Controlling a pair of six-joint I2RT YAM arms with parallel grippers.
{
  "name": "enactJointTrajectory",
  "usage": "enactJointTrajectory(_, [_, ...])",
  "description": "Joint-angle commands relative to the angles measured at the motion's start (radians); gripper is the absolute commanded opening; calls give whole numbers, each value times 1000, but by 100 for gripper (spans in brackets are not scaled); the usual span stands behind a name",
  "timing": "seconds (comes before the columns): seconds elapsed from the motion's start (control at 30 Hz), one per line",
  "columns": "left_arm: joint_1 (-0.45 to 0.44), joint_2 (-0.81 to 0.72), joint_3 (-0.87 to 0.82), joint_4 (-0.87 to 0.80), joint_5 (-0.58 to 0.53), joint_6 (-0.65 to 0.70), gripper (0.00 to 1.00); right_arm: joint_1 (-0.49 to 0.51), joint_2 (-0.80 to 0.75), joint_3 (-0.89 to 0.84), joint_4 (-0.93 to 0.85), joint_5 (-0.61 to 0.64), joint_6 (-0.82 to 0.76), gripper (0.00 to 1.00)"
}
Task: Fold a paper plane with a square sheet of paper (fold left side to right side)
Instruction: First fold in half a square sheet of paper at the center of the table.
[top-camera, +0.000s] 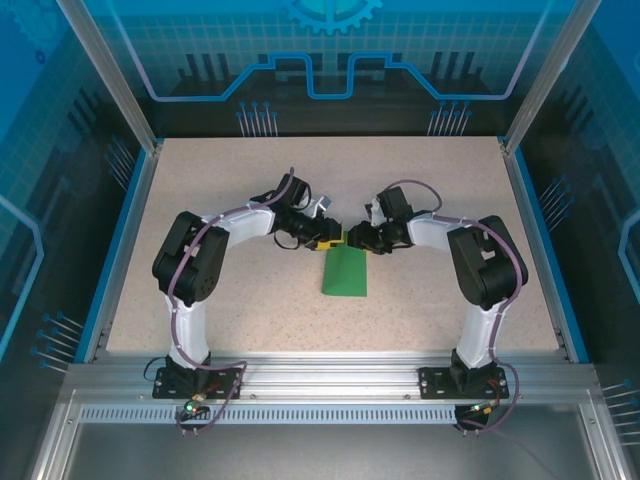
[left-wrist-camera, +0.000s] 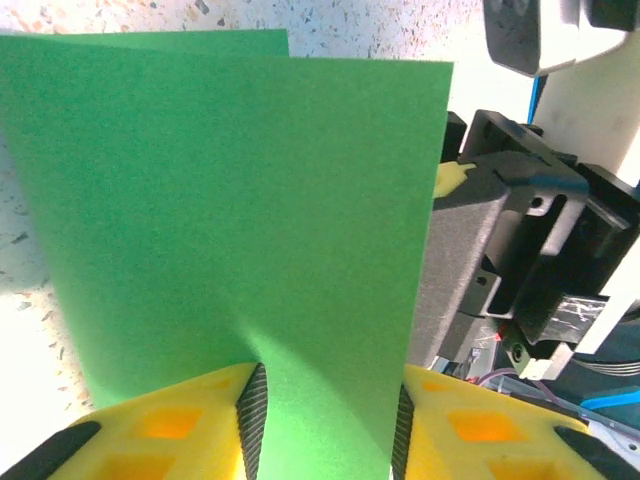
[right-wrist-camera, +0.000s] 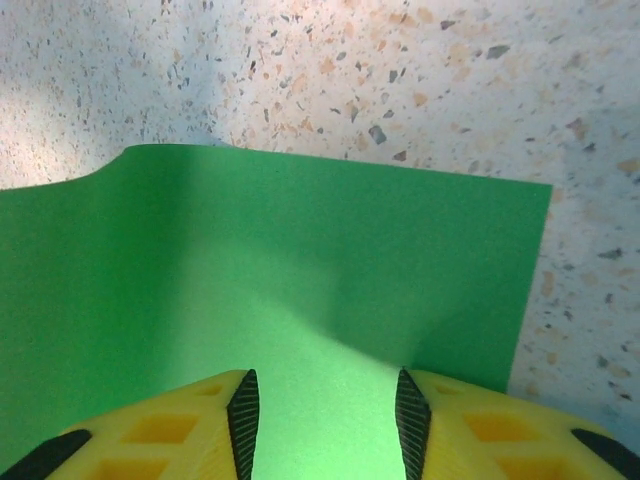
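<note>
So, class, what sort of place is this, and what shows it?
Probably a robotics lab work cell: an aluminium frame with clear blue-printed panels encloses a speckled table, and the left arm and right arm are bolted at its near rail.

I work in a robotics lab cell: an aluminium frame (top-camera: 330, 375), blue printed wall panels (top-camera: 330, 60) and a speckled tabletop (top-camera: 420, 170) surround me.

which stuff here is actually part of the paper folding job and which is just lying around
Part of the job: green paper, left arm, right arm.
Just surroundings: table, metal rail, blue back wall.
</note>
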Motion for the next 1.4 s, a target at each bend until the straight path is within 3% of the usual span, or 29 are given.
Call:
enactJointTrajectory(0.0, [-4, 22, 5, 26, -1, -29, 39, -20, -61, -8, 4, 23, 3, 46])
enactJointTrajectory(0.27, [-3, 40, 13, 23, 3, -24, 46, -57, -151, -48, -10, 37, -13, 53])
enactJointTrajectory(0.43, [-3, 38, 7, 33, 0, -26, 45, -100, -232, -104, 22, -55, -4, 52])
enactJointTrajectory(0.6, [-4, 35, -1, 37, -14, -27, 31, -106, -280, -201, 198, -236, 114, 50])
enactJointTrajectory(0.8, [-4, 30, -9, 35, -30, -28, 17, -49, -260, -226, 250, -257, 184, 50])
enactJointTrajectory(1.13, [-4, 26, -12, 35, -32, -31, 15, 9, -154, -178, 238, -246, 214, 48])
enactJointTrajectory(1.23, [-4, 24, -16, 36, -34, -32, 14, 14, -144, -159, 234, -244, 214, 39])
enactJointTrajectory(1.37, [-4, 1, -25, 43, -46, -26, 18, 14, -137, -142, 169, -217, 173, 10])
